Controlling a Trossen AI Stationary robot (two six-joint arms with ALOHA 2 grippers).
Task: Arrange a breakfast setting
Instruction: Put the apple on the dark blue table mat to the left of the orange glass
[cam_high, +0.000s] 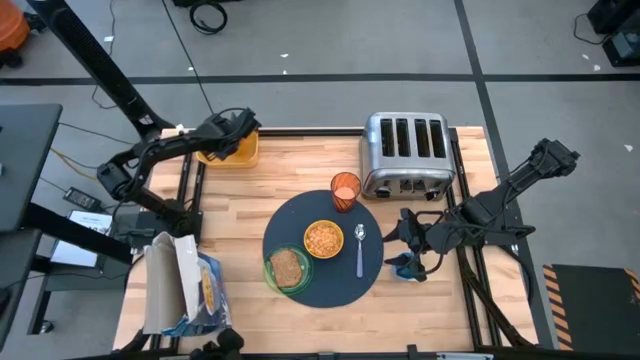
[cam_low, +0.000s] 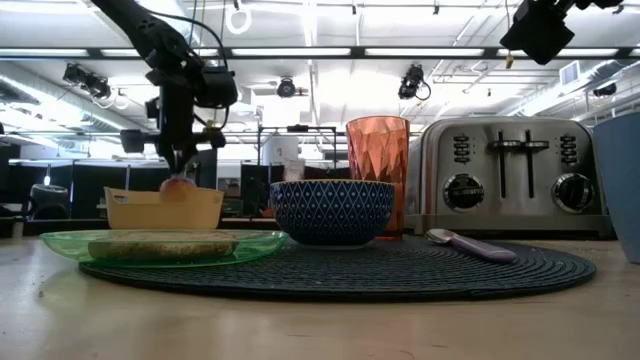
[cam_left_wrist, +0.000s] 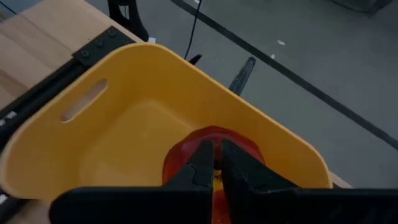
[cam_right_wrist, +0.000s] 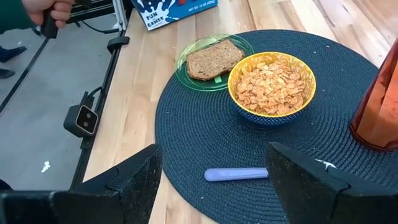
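A silver four-slot metal toaster (cam_high: 408, 152) stands at the far edge of the light wooden butcher-block table (cam_high: 240, 205). A rectangular orange-yellow plastic tray (cam_high: 238, 152) sits well to the toaster's left, at the same edge. A blue-and-white cardboard cereal box (cam_high: 195, 290) lies far from the toaster, near the front-left corner.

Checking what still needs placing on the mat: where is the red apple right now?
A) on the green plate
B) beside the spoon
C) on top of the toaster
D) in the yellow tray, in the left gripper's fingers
D: the left gripper is shut on the red apple inside the yellow tray.
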